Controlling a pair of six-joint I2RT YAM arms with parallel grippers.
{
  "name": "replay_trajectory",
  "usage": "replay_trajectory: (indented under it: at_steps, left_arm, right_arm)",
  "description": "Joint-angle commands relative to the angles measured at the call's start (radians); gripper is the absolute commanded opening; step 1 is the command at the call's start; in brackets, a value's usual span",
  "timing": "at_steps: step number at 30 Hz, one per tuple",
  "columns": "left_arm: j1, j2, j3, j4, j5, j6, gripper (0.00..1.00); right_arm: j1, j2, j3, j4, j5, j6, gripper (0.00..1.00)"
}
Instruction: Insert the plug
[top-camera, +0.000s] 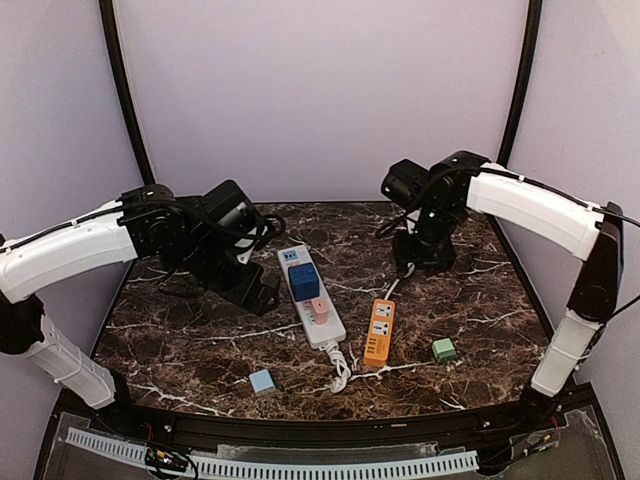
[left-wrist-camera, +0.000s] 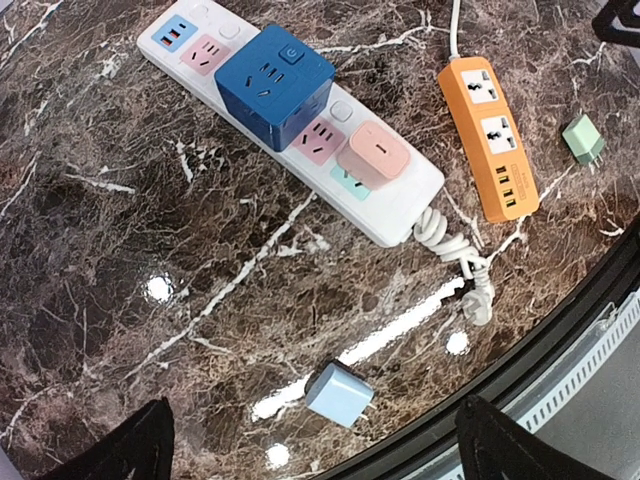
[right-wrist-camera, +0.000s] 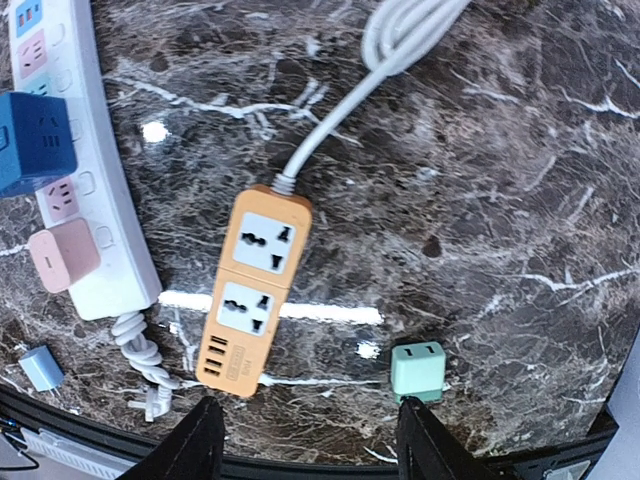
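Note:
Two loose plugs lie near the table's front edge: a light blue plug (top-camera: 262, 381) (left-wrist-camera: 339, 393) on the left and a green plug (top-camera: 444, 349) (right-wrist-camera: 418, 370) on the right. The white power strip (top-camera: 310, 298) (left-wrist-camera: 290, 130) carries a blue cube adapter (top-camera: 304, 281) (left-wrist-camera: 275, 85) and a pink plug (top-camera: 319, 310) (left-wrist-camera: 372, 155). The orange power strip (top-camera: 379, 331) (right-wrist-camera: 255, 285) has both sockets free. My left gripper (top-camera: 258, 292) (left-wrist-camera: 315, 450) hovers open and empty high above the light blue plug. My right gripper (top-camera: 422, 256) (right-wrist-camera: 312, 445) is open and empty, high over the orange strip, the green plug by its right finger (right-wrist-camera: 430, 445).
The white strip's coiled cord and plug (top-camera: 341, 372) lie between the two strips near the front. The orange strip's white cable (right-wrist-camera: 340, 110) runs toward the back. A black rim (top-camera: 330, 428) bounds the table's front edge; purple walls enclose the sides and back.

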Motion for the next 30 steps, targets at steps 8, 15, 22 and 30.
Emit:
replay_trajectory:
  at_steps: [8,15,22,30]
  left_arm:
    - [0.001,0.087,0.101,0.015,0.061,-0.108,0.99]
    - [-0.001,0.205,0.190,0.081,0.119,-0.122,0.99]
    - [-0.002,0.316,0.319,0.047,0.146,-0.074,0.98]
    - [-0.003,0.355,0.364,0.034,0.169,-0.050,0.98]
  right_arm:
    - [-0.157,-0.280,-0.392,0.152,-0.078,-0.035,0.65]
    - [-0.213,-0.378,-0.573,0.191,-0.160,-0.051,0.66]
    - [-0.218,-0.374,-0.712,0.275,-0.312,-0.183,0.75]
    - [-0.216,-0.319,-0.754,0.292,-0.262,-0.252,0.88]
